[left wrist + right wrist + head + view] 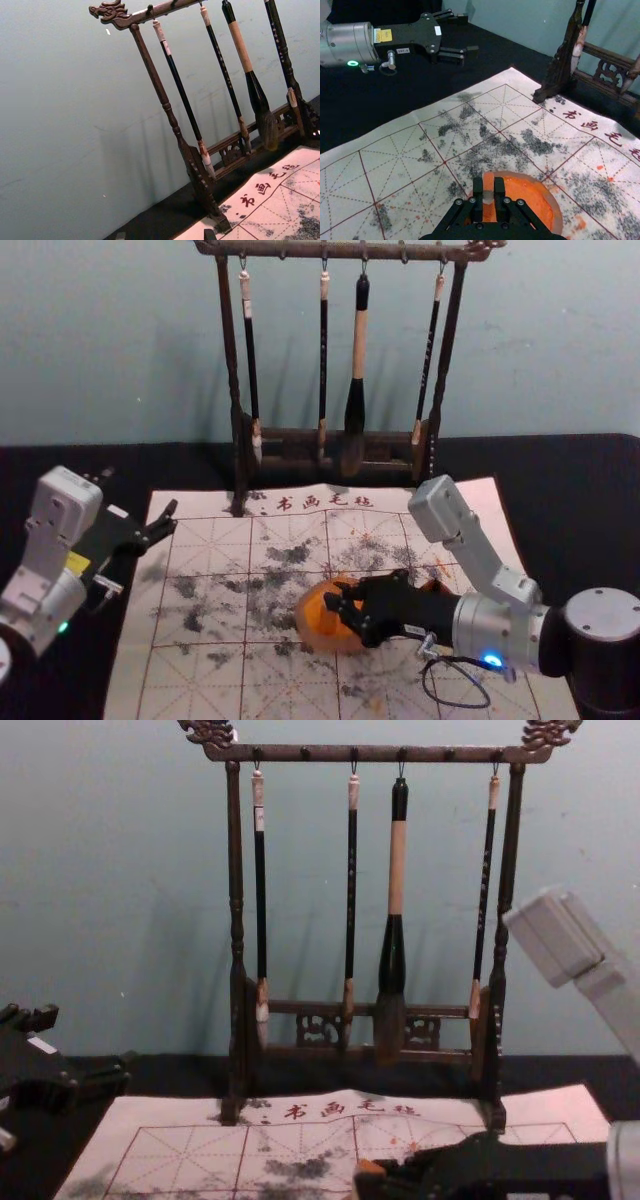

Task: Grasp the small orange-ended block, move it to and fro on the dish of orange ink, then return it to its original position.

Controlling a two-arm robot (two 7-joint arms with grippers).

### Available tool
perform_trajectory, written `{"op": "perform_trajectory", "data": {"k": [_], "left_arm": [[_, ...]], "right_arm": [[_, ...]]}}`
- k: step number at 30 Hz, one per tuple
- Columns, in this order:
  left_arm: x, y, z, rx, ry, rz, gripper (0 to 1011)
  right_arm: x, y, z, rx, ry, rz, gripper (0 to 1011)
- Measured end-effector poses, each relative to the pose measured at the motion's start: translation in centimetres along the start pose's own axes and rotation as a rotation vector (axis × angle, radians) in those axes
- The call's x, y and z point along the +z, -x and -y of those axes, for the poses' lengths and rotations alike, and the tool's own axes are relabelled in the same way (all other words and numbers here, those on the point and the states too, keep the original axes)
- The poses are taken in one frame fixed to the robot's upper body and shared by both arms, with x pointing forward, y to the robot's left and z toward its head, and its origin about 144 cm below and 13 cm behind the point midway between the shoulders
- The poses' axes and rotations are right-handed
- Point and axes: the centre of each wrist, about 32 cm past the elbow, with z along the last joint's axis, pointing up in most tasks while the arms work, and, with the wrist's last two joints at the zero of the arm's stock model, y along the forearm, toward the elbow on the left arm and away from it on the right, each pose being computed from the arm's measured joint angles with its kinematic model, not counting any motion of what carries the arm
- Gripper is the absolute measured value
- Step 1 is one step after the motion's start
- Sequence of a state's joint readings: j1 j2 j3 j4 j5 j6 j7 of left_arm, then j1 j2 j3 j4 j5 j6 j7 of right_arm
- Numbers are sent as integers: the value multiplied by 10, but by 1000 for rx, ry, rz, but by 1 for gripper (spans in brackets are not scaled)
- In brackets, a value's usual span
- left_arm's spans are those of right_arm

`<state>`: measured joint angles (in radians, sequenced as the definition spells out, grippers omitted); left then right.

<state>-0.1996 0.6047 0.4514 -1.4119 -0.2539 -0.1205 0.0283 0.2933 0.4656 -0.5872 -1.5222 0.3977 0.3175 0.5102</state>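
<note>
Dish: I see the dish, round with a pale rim, lying flat on the mat, about midway between its left and right edges and well in from the far edge.
In the dish: orange ink spreads over the floor inside the rim; I cannot tell how deep it is.
Block: it is at my right gripper's fingertips, over the dish. The block shows an orange end and a paler part next to it.
Block's long axis: it looks roughly upright, crossing the fingers, orange end uppermost and pale part below. The lower end is hidden from me, so I cannot tell whether it touches the ink.
Right gripper: my right gripper reaches in from the mat's right edge to the dish, closed on the block, one finger on each side.
Left gripper: my left gripper is parked by the mat's far left corner, its fingers spread apart with nothing between them.
Orange shape: an orange shape pokes out beyond the right gripper, mostly hidden; I cannot tell what it is.
Rack: the rack stands at the mat's far edge, brushes hanging tips down.
</note>
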Motion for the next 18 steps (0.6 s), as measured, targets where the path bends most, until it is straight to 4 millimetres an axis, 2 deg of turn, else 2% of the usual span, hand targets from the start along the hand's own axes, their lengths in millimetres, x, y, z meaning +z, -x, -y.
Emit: {"op": "perform_trajectory", "data": {"k": [18], "left_arm": [[0, 0, 0, 0, 0, 0, 1010]], "right_arm": [[3, -10, -10, -39, -5, 0, 62]]}}
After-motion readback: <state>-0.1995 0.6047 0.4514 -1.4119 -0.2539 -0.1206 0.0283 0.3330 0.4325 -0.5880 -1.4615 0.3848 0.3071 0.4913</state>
